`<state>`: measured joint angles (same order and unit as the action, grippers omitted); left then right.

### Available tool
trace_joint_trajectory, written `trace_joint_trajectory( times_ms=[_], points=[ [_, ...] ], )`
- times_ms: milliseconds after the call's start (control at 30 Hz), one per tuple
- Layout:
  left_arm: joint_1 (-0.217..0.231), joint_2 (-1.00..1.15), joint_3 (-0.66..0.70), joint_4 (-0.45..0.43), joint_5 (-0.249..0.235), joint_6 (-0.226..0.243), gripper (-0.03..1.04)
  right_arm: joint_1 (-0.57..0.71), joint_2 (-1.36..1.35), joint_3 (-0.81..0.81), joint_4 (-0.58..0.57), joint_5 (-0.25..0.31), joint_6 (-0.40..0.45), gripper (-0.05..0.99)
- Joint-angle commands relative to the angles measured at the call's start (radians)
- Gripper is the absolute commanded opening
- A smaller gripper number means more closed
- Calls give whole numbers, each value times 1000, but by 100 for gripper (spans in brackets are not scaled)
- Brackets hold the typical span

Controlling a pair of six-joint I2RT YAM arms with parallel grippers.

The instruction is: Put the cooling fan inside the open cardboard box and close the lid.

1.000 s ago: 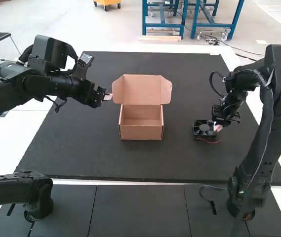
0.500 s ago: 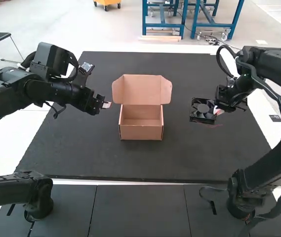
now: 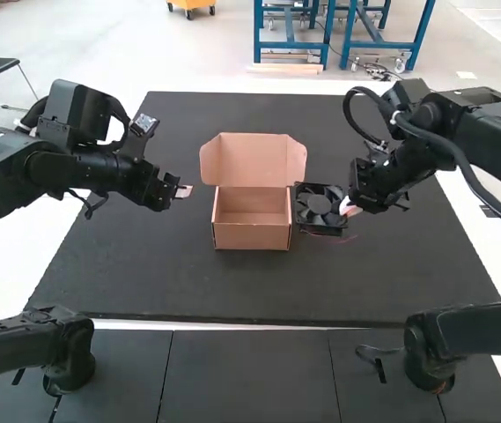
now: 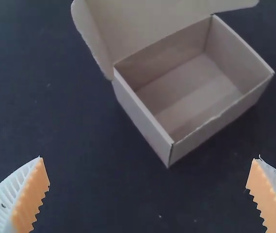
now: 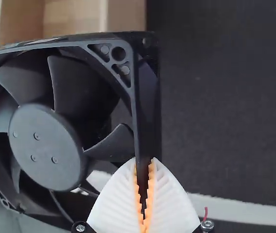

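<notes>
Currently you are holding these items as follows.

1. Fan point(image 3: 320, 208): your right gripper point(image 3: 349, 207) is pinching one side of its square frame. Gripping the thin frame is keeping the fingers clear of the blades. The fan is hanging roughly flat off the mat point(image 3: 127, 264), just beside the right wall of the box point(image 3: 251, 220), near rim height and not yet inside.
2. Box: it is standing mid-mat with its opening facing up. The lid point(image 3: 252, 159) is standing up along the far side, leaving the opening free for the fan.
3. Left gripper point(image 3: 180, 189): you are hovering it near the box's left side with its fingers spread wide and holding nothing. It is probably waiting there to steady the box or fold the lid down.
4. Next move, as a judgement: the fan is needing to cross the right wall before lowering.
</notes>
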<state>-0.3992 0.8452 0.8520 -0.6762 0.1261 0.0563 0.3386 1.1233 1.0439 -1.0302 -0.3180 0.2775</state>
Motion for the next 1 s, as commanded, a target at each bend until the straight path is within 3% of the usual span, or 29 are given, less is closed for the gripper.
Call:
trace_joint_trajectory(
  times_ms=[0,400,733,967],
  points=[
    [-1,-29,-10,4,-16,4,96,97,-30,8,4,-41,124,-2],
    [-1,-49,-13,40,-17,-12,96,326,3,-77,194,-50,308,-2],
    [-1,-49,-33,84,-17,-23,96,462,178,-54,364,-49,377,-2],
    [-1,-54,-42,101,-17,-24,96,459,299,15,401,66,358,-2]
  ],
)
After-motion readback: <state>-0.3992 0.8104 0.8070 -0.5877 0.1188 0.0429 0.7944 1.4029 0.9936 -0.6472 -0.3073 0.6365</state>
